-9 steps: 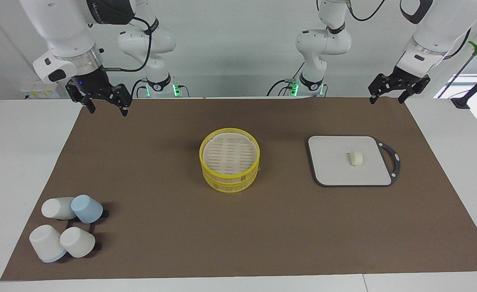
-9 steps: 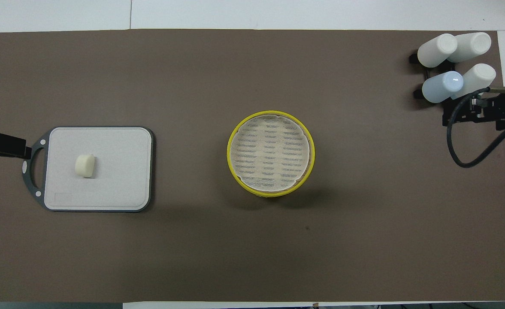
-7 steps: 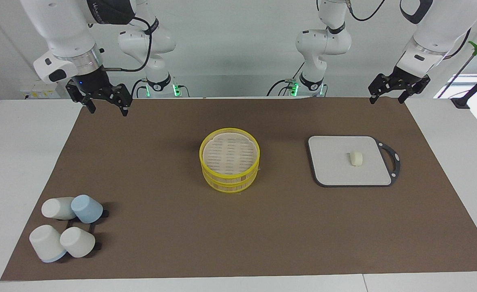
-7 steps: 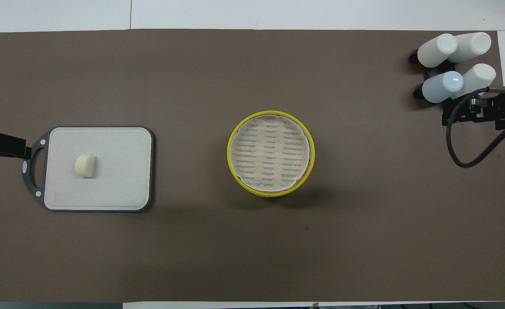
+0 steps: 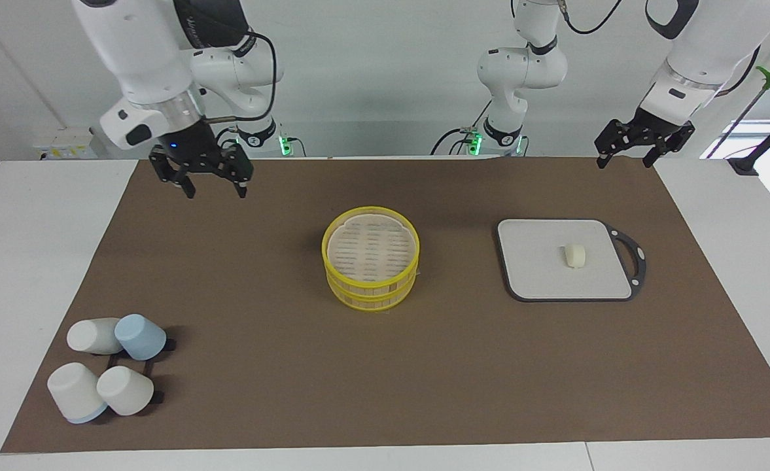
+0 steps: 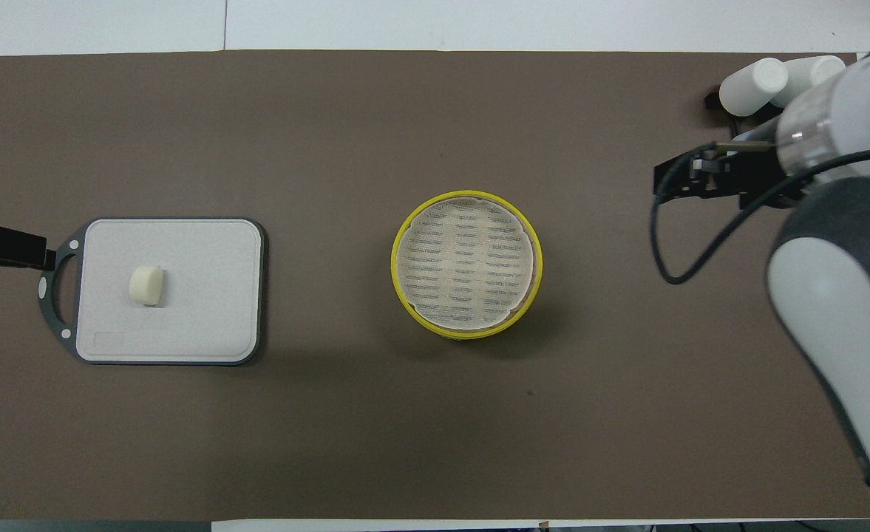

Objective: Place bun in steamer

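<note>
Hanging over the brown mat (image 5: 260,366) at its own end, the right gripper (image 5: 213,190) shows fingers spread apart. Mid-table sits the steamer (image 5: 371,258). On the grey board (image 5: 542,275) lies the bun (image 5: 575,256), short and stubby, its long axis hard to tell. The left gripper (image 5: 623,159) waits above the mat's other end, fingers apart.

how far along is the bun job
Nothing is done yet: the bun lies on the grey board, and the steamer is open. The right pincer hangs open over the mat; the left pincer waits. Picking and placing both remain.
</note>
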`<state>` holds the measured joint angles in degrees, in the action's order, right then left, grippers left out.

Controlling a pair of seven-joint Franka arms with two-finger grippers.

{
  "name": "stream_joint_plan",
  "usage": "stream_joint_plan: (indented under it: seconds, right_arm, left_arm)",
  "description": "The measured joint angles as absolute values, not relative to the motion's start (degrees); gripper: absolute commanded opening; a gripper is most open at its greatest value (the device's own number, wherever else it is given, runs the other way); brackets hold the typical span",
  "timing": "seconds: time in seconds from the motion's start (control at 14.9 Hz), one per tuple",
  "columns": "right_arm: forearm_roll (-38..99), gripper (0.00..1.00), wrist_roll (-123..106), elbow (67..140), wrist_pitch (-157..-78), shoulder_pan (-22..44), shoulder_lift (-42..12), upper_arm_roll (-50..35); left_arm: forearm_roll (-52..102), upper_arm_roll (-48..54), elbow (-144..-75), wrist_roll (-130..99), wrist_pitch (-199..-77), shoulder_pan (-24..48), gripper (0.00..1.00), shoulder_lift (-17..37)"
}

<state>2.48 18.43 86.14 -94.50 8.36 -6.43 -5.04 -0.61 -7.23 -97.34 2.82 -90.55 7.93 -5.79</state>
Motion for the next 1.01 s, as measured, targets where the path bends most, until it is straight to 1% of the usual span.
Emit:
stream_joint_plan:
  seconds: [0.13, 0.27, 0.34, 0.47, 0.6, 0.74, 1.01]
  right_arm:
    - [-1.2, 1.0, 28.2, 81.1, -95.8, 16.3, -12.2, -6.3]
    - [-4.1, 1.0, 37.8, 74.7, -97.5, 25.4, -19.4, -6.3]
    - [-4.9, 1.0, 42.0, 72.6, -99.8, 29.0, -22.6, -6.3]
    - [-7.4, 1.0, 47.2, 70.7, -104.3, 34.0, -27.7, -6.2]
    - [-9.6, 1.0, 49.7, 71.6, -109.4, 36.2, -30.9, -6.1]
    - [-9.8, 1.0, 50.0, 74.8, -115.1, 35.9, -31.8, -5.9]
    - [-9.8, 1.0, 50.0, 80.9, -120.1, 35.4, -30.2, -5.7]
  left_arm:
    - [-0.8, -7.6, -103.2, 5.0, -95.7, 7.3, 1.0, -7.2]
    - [-0.8, -7.8, -111.7, 9.5, -102.6, 5.1, 1.0, -8.8]
    - [-0.8, -7.9, -116.0, 11.7, -106.5, 3.9, 1.0, -9.3]
    - [-0.8, -8.1, -124.2, 13.7, -114.1, 3.0, 1.0, -9.6]
    - [-0.8, -7.6, -131.4, 13.7, -122.6, 3.1, 1.0, -9.3]
    - [-0.8, -7.3, -136.2, 13.7, -130.2, 3.5, 1.0, -8.1]
    - [-0.8, -6.9, -137.6, 13.8, -139.0, 4.3, 1.0, -2.8]
